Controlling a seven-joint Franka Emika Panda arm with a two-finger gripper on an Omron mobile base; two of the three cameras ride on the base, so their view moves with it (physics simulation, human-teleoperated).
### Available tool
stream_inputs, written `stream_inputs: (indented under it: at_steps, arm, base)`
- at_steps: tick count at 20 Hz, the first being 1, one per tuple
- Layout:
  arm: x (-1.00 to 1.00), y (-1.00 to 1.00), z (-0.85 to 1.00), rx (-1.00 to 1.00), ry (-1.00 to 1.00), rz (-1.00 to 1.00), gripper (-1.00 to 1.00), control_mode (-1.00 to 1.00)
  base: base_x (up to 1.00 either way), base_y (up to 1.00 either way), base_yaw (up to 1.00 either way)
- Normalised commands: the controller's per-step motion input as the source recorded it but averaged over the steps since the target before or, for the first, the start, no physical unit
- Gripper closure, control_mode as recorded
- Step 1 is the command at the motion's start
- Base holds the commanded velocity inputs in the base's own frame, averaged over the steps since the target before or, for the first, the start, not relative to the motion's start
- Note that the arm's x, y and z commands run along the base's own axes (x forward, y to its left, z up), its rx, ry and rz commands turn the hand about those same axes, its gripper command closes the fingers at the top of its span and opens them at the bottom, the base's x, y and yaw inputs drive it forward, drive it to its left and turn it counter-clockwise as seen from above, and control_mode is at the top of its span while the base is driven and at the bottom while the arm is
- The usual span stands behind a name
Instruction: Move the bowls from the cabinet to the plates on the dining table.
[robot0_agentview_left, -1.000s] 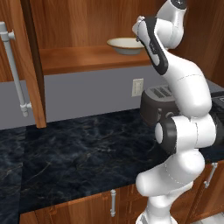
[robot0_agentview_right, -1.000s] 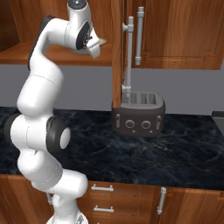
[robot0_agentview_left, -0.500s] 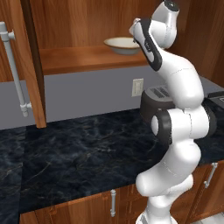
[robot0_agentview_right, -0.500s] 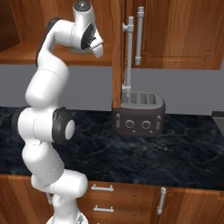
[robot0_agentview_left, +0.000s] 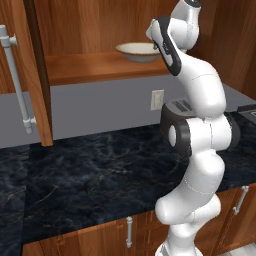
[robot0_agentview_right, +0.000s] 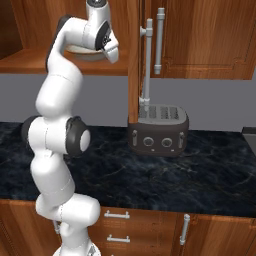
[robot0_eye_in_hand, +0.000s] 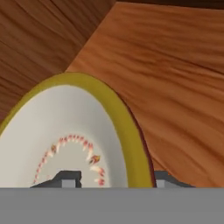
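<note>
In the hand view, the two dark fingertips of the gripper (robot0_eye_in_hand: 111, 178) sit either side of the tan rim of the shallow cream ceramic bowl (robot0_eye_in_hand: 65, 140), one fingertip (robot0_eye_in_hand: 65, 177) inside over the pale interior with its ring of small red marks, the other outside over the wood. Whether the pads press on the rim or stand a little off it cannot be told.

Nearest in the base views, a black, pale-veined marble counter (robot0_agentview_left: 90, 175) runs across, with reddish-brown wooden drawers and doors with silver handles (robot0_agentview_right: 116, 215) below. On the counter, to the arm's right and toward the grey wall, stands a dark rounded toaster with a silver slotted top (robot0_agentview_right: 159, 130).

Above and farther back, the reddish-brown wooden wall cabinet (robot0_agentview_left: 90, 30) stands open, its door with a long silver bar handle (robot0_agentview_left: 17, 85) swung out on the left. The bowl (robot0_agentview_left: 137, 51) rests upright on the cabinet's wooden shelf (robot0_agentview_left: 95, 67), toward its right end, and the white arm reaches up to it, the hand at the bowl's right edge.
</note>
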Motion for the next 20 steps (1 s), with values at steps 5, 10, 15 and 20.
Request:
stream_inputs:
  at_steps: [5, 10, 15, 20]
  arm:
    - [0.04, 0.00, 0.00, 0.00, 0.02, 0.00, 1.00, -1.00]
    - [-0.27, 0.03, -0.01, 0.00, 0.00, -0.05, 1.00, -1.00]
    - [-0.63, 0.08, -0.10, 0.00, 0.00, -0.11, 1.00, -1.00]
    - [-0.63, 0.03, -0.17, 0.00, -0.02, -0.11, 1.00, -1.00]
  base:
    - [0.00, 0.00, 0.00]
    - [0.00, 0.00, 0.00]
    - [0.00, 0.00, 0.00]
    - [0.00, 0.00, 0.00]
